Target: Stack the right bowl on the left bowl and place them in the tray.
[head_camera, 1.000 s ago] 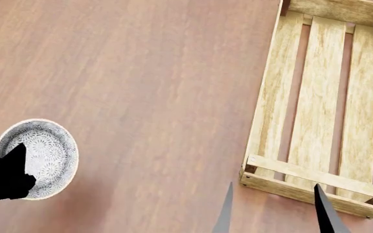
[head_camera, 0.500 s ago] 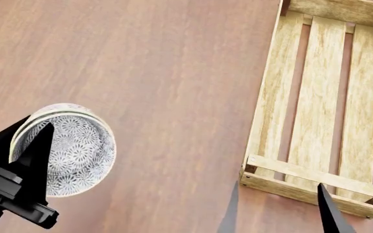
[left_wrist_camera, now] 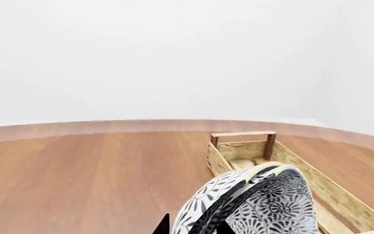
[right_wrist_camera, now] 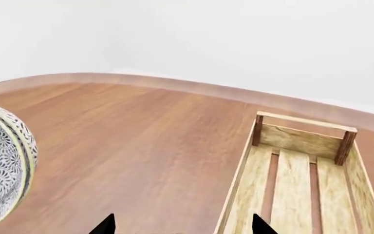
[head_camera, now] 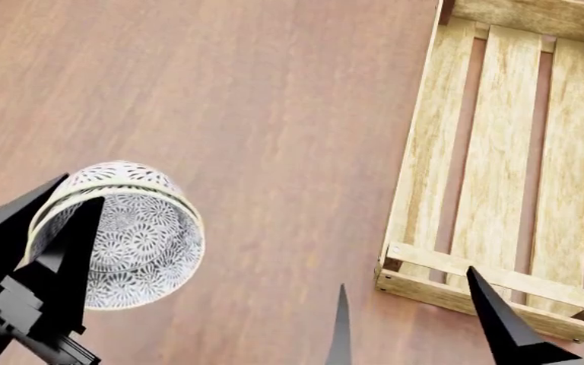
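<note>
The left gripper [head_camera: 54,220] had its black jaws clamped on the rim of the nested grey-and-white floral-patterned ceramic bowls [head_camera: 130,236], tilted above the reddish-brown wooden tabletop [head_camera: 252,114] near its front-left edge. The right gripper [head_camera: 409,319] held its jaws apart, empty. The rectangular light-wood slatted tray [head_camera: 505,160] sat empty at the right edge, white walls behind.

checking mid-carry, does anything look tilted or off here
Yes: the stacked bowls in the left gripper are tipped steeply, mouth facing back toward the robot, and the tray holds nothing.
</note>
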Tool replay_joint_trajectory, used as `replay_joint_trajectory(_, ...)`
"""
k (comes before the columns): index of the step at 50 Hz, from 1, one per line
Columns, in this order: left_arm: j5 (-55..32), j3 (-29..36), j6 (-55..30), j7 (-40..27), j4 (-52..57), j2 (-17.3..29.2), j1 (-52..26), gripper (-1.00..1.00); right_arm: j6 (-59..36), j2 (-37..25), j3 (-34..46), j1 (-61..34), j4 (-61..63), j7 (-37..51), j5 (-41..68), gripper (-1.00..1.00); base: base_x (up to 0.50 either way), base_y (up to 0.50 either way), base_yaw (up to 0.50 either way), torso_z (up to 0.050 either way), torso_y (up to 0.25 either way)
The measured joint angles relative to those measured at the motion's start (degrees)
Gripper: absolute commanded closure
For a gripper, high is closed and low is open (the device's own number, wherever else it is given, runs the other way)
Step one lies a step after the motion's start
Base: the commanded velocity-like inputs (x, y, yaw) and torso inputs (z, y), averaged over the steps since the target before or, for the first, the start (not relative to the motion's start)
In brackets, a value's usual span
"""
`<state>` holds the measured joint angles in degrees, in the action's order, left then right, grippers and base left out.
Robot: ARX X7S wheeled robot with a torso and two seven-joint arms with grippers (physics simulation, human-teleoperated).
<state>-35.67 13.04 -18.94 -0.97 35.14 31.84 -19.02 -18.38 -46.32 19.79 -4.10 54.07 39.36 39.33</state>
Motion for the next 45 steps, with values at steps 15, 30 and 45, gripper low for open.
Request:
replay_joint_trajectory(15,-0.1,1.1,-1.2,0.0,0.3,-0.1,-2.7,1.0,1.5,-7.0,-3.0,-1.5,3.9,-4.1,10.2,-1.0,0.0,0.0,0.0,0.0,0.001)
replay_joint_trajectory(30,-2.6,1.4,-1.6,1.4,1.6,0.6,-3.7,1.0,-2.5,-7.0,1.2,-14.4,2.6,-9.2,21.9,-1.0,0.0,0.0,0.0,0.001,0.001)
replay_joint_trajectory(45,-3.0,2.6,-2.1,2.5,2.6,1.1,-4.6,1.0,-6.4,-3.6,5.2,-22.3,-0.3,-11.8,25.4,-1.0,0.0,0.0,0.0,0.0,0.001)
